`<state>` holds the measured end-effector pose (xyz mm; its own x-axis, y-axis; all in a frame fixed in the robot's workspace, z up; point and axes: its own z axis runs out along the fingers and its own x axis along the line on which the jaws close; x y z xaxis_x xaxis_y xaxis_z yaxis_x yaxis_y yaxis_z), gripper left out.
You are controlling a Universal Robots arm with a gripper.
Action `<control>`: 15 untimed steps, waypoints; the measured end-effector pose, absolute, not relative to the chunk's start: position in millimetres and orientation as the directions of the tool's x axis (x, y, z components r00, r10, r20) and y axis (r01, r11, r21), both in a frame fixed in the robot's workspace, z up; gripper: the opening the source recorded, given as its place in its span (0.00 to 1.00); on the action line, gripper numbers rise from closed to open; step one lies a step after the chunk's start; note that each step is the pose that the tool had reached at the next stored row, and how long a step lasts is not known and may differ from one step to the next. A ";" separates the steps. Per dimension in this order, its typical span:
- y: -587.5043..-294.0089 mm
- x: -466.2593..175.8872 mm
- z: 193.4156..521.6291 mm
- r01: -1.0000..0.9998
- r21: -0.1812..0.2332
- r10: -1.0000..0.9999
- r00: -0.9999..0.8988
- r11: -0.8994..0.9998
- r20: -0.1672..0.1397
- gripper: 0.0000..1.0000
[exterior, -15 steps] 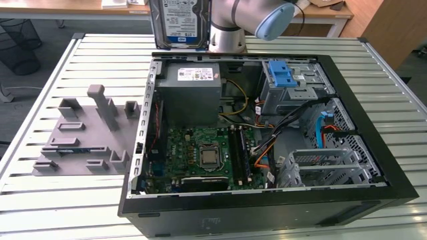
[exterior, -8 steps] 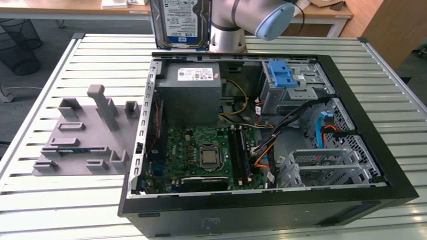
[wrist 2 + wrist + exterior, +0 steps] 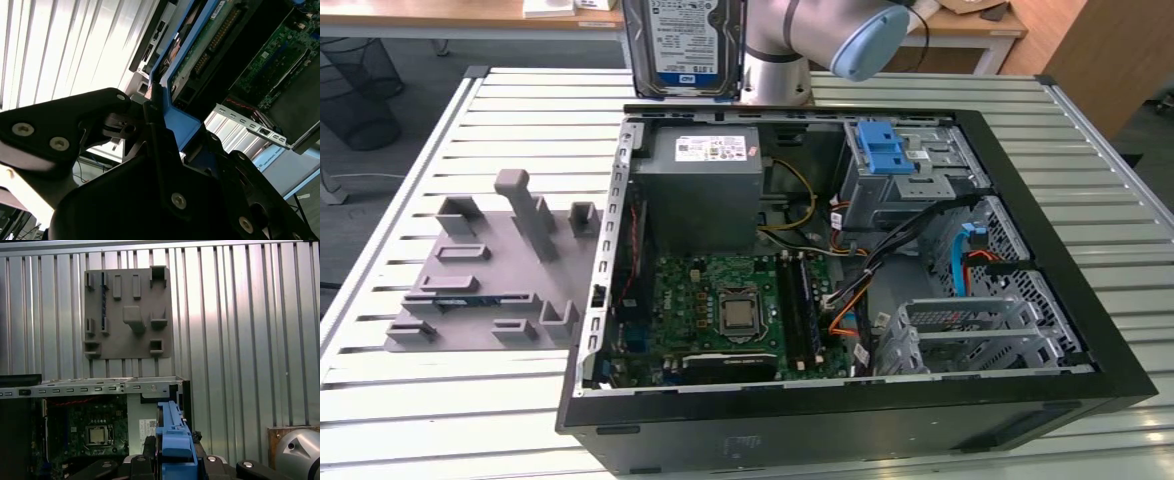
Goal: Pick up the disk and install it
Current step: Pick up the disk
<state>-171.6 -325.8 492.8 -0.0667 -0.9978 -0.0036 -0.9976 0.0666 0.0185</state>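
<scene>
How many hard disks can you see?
1. The disk is up in the air, held by the gripper, above the top edge of the open computer case in the exterior view. Others may be hidden inside the case.

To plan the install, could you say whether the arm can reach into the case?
Probably yes: the case lies open upward with no lid, and the claw holds the disk near its rim.

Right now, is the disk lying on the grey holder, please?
No, the disk is held upright near the computer case, off the holder.
</scene>
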 end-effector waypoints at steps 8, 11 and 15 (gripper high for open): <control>-325.8 -168.4 492.8 -0.998 0.019 -0.998 -0.067 0.067 -0.004 0.37; -325.8 -167.1 492.8 -0.998 0.019 -0.998 -0.067 0.067 -0.004 0.37; -325.8 -165.4 492.8 -0.998 0.019 -0.998 -0.067 0.067 -0.004 0.37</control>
